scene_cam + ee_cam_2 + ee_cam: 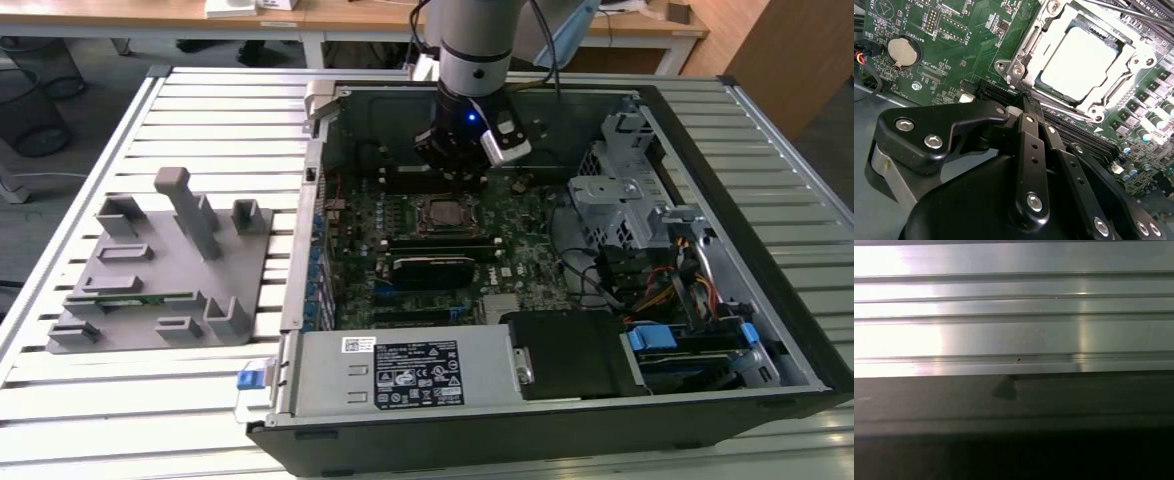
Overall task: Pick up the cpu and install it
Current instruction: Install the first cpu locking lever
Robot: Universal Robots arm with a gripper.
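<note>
We see the cpu [1081, 62] seated in its socket [1029, 45], our gripper [1026, 102] pinched closed and empty beside it.

Robotics lab or workshop, opened computer case [561, 250] on slatted aluminium table [214, 110], desks behind

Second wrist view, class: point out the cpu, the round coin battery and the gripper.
cpu [1081, 62], second wrist view, middle of its silver lid, lying in the socket.
coin battery [902, 52], second wrist view, centre of its face.
gripper [1029, 102], second wrist view, at its fingertips.
</note>
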